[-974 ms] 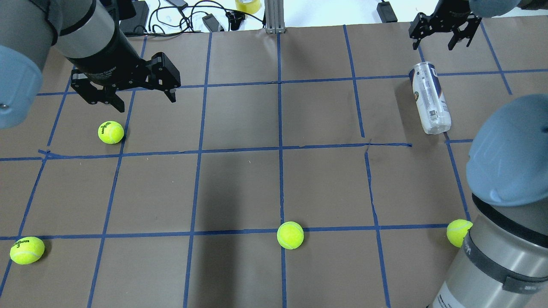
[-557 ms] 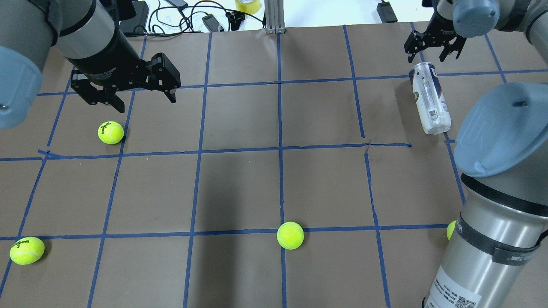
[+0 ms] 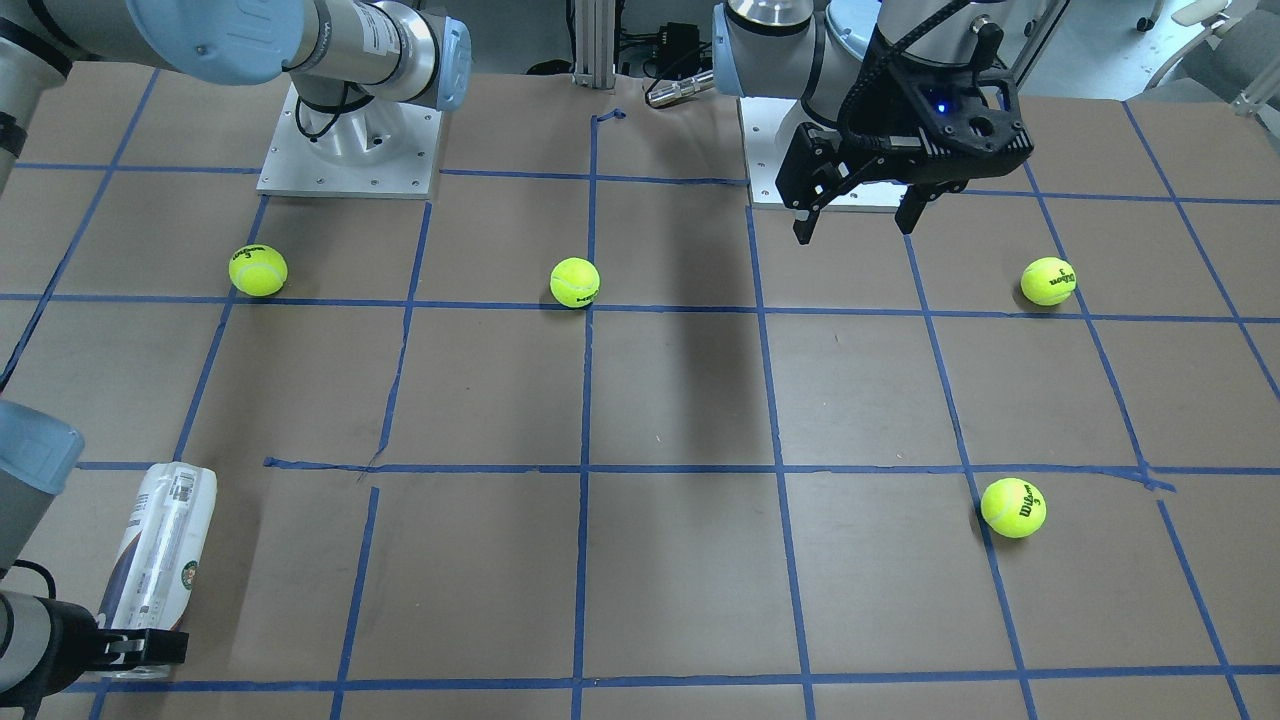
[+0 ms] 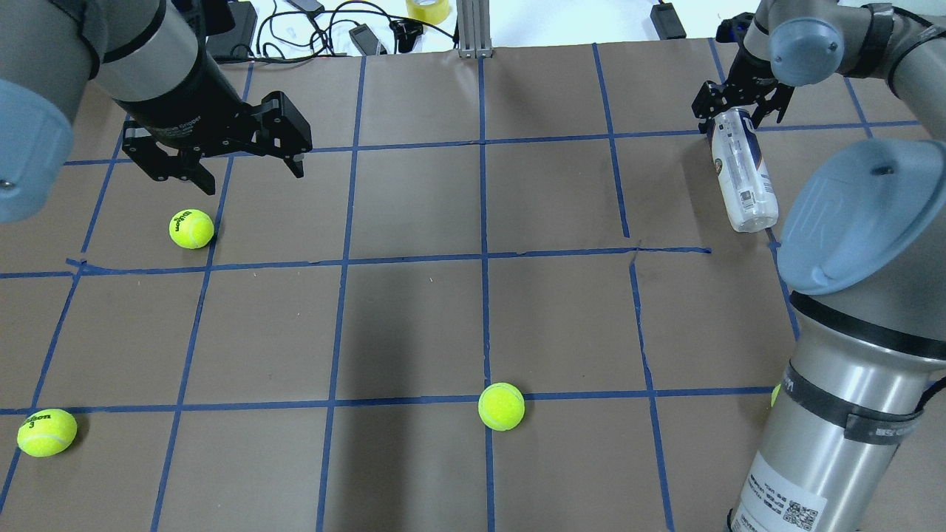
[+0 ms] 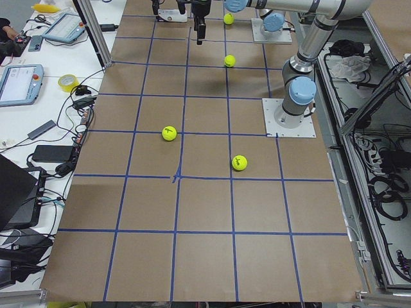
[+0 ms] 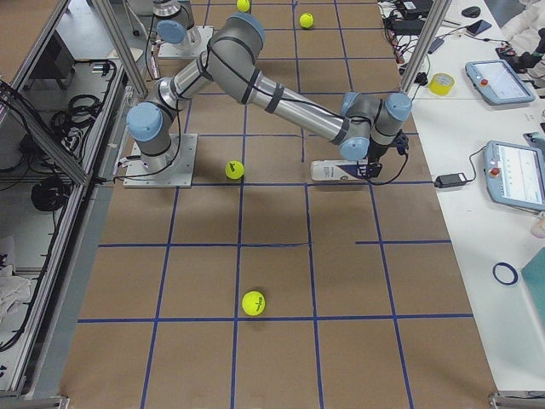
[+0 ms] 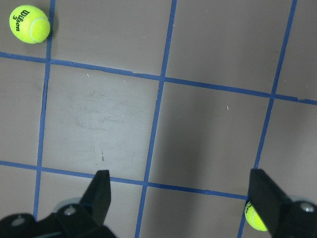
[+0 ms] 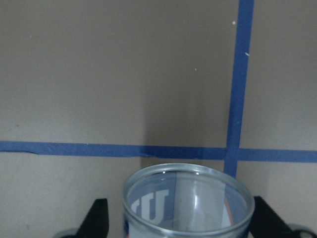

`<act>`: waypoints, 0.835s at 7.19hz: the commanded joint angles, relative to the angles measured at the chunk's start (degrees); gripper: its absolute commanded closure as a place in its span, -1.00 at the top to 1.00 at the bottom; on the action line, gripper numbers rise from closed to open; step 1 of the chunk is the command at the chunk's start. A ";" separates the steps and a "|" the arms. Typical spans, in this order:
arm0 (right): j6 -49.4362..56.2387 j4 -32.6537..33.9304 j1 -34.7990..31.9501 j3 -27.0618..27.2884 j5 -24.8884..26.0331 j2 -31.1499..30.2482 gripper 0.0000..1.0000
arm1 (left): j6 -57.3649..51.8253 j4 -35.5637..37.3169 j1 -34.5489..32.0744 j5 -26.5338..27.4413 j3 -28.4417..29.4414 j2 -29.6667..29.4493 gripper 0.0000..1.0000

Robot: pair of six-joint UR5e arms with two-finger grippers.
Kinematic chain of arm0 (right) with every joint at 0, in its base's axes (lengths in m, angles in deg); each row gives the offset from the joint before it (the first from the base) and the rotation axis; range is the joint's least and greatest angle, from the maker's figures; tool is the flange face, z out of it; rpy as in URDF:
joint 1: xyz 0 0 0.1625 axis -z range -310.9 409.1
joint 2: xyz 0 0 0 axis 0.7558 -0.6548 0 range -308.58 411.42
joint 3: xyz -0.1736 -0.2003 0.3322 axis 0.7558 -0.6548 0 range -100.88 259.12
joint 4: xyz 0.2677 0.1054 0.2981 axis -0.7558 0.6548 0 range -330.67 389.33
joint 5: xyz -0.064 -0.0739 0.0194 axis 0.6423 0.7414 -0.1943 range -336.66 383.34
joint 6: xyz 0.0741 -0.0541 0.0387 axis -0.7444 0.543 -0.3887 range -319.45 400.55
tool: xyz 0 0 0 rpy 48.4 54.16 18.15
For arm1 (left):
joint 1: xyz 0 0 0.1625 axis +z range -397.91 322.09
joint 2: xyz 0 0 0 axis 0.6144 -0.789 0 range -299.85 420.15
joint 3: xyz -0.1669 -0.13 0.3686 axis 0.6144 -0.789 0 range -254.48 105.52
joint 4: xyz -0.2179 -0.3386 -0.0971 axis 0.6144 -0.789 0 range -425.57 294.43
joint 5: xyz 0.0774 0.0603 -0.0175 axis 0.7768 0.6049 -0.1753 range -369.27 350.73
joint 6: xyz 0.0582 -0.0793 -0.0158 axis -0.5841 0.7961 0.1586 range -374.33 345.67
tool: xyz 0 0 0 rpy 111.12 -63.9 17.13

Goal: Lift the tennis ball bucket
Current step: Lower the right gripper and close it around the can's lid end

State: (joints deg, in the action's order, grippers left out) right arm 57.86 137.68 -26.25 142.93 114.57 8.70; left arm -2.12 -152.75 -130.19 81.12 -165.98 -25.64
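My right tool (image 4: 736,114) sits low at the far right of the counter (image 4: 414,318). Its jaws are apart, one on each side of the open mouth of the tennis ball bucket (image 4: 743,177). The bucket lies on its side, apart from the balls, with its silvery rim pointing away from me toward the tool and its closed end nearer. It looks empty. My left tool (image 4: 251,174) hangs above the far left of the counter, jaws apart, holding nothing.

To do this well, I judge I should set the pads just behind the rim, where the wall is stiffest, and close gently, because thin clear plastic can buckle or roll. Held by one end, the bucket will likely droop, so a slow, straight rise seems best.

Writing: the tennis ball (image 7: 29,24) in the left wrist view reads "Wilson 3". The bucket's white-and-navy label has a barcode and a small round logo. Its large white lettering shows only in part and I cannot read it.
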 commanded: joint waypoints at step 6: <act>8.83 -0.24 -0.68 0.09 -6.53 -5.34 -0.03 | 0.00 0.00 0.00 -0.04 0.00 0.00 1.00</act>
State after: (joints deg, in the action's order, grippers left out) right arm 61.89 137.53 -26.43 143.09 112.56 6.06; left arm -2.12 -152.76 -130.19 81.08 -165.98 -25.63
